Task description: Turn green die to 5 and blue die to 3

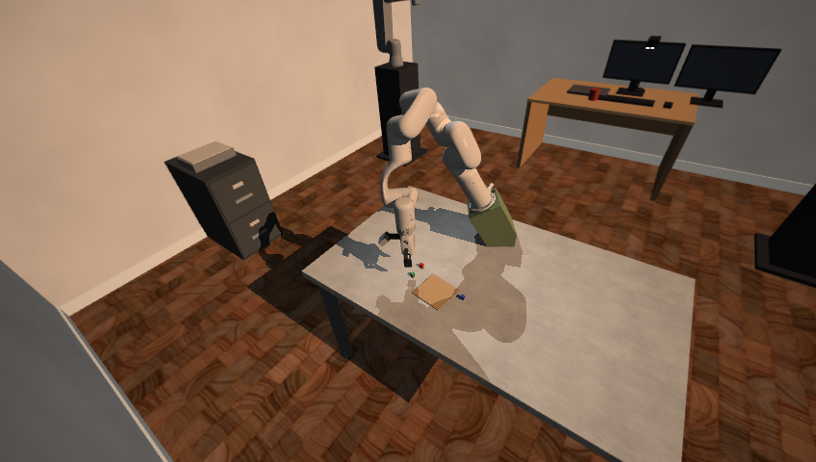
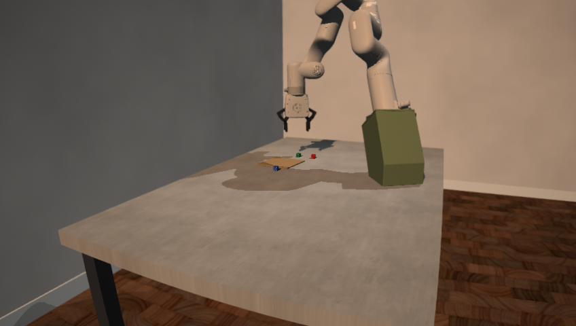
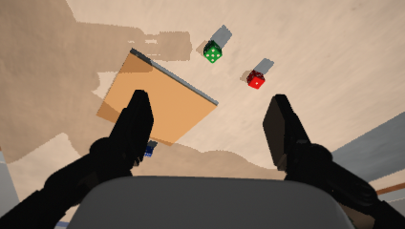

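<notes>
My gripper (image 2: 297, 127) is open and empty. It hangs well above the table and points down; it also shows in the top view (image 1: 407, 262) and in the wrist view (image 3: 209, 97). The tan mat (image 3: 158, 97) lies flat on the table below it. The green die (image 3: 212, 52) lies on the table beyond the mat's edge, white pips showing. The red die (image 3: 256, 79) lies on the table a little to the right of the green one. The blue die (image 3: 149, 151) lies on the table beside the mat's opposite edge, half hidden behind my left finger.
The arm's olive base block (image 1: 492, 219) stands on the table to the right of the dice. The table's corner and left edge (image 1: 320, 269) are well away from the green die. In the top view the mat (image 1: 435, 291) lies between the green die (image 1: 411, 274) and the blue die (image 1: 461, 296).
</notes>
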You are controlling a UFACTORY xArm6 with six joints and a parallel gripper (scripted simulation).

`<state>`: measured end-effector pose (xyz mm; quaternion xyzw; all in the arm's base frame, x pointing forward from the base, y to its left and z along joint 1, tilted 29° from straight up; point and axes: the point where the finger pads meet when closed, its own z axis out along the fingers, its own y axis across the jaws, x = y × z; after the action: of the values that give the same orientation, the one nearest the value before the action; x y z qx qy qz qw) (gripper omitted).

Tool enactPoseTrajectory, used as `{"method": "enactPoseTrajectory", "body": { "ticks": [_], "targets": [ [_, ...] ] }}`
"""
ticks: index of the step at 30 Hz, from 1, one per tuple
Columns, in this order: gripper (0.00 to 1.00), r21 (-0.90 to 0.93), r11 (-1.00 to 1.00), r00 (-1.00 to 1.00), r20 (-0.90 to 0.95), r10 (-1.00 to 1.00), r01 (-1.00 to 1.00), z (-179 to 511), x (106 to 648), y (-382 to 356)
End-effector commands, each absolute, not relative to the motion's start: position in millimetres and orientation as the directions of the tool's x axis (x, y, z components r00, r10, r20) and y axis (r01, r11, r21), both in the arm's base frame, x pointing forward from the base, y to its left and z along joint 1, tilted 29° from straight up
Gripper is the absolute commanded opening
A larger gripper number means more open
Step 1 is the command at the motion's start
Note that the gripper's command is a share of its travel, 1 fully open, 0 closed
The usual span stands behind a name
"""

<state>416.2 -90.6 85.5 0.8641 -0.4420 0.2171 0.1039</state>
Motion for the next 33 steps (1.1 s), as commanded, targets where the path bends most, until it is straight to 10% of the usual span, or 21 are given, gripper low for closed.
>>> {"method": "enactPoseTrajectory", "body": {
  "ticks": [1, 30, 31, 33],
  "targets": [
    [1.00, -0.098, -0.465, 0.366, 0.485, -0.794, -0.880, 81.3, 417.2, -92.2],
    [1.00, -0.357, 0.080, -0.207, 0.333, -0.920, -0.931, 60.2, 414.9, -97.6],
    [0.31, -0.357, 0.080, -0.207, 0.333, -0.920, -0.931, 60.2, 414.9, -97.6],
    [0.31, -0.357, 0.080, -0.207, 0.333, -0.920, -0.931, 60.2, 414.9, -97.6]
  ]
}}
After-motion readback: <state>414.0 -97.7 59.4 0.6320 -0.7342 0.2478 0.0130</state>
